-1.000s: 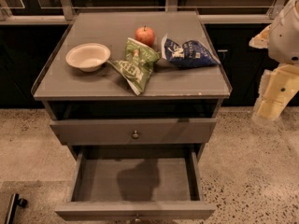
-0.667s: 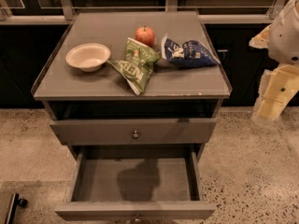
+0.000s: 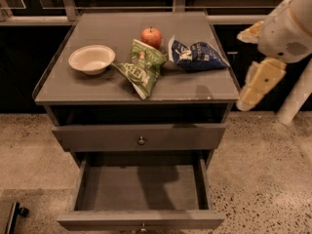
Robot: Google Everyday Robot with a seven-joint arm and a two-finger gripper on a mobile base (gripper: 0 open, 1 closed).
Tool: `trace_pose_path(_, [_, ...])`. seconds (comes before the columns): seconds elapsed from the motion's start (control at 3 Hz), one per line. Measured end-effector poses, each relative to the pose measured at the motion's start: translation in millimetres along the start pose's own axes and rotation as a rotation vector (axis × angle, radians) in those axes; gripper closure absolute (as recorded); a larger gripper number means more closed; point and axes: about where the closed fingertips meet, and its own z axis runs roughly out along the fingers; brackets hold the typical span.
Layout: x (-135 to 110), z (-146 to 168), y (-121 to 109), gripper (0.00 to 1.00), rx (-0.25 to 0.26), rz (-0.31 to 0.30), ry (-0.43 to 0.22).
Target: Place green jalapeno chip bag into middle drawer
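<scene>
The green jalapeno chip bag [image 3: 144, 69] lies crumpled on the grey cabinet top [image 3: 87, 89], near its middle, between a bowl and a dark blue chip bag. The middle drawer [image 3: 141, 189] is pulled open below, and its flat grey floor is bare. My gripper [image 3: 261, 84] hangs in the air off the cabinet's right edge, higher than the top. It is to the right of the bag and holds nothing that I can see.
A white bowl [image 3: 91, 58] sits at the left of the top, a red apple [image 3: 151, 36] behind the green bag, and the dark blue chip bag [image 3: 197, 56] to its right. The upper drawer [image 3: 139, 136] is closed. The floor is speckled.
My gripper and arm have moved a little to the left, toward the cabinet's right edge. The things on the cabinet have not moved.
</scene>
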Motion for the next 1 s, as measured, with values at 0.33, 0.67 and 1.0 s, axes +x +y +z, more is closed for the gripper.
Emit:
trace_pose_path(0.33, [-28.3,42.2,-35.7,0.0,-0.018,0.007,-0.223])
trace_pose_path(0.67, [-32.2,51.8,-36.1,0.0,-0.041,0.022,-0.256])
trace_pose_path(1.0, [-29.6,49.4,-36.0,0.0,-0.022,0.042,-0.26])
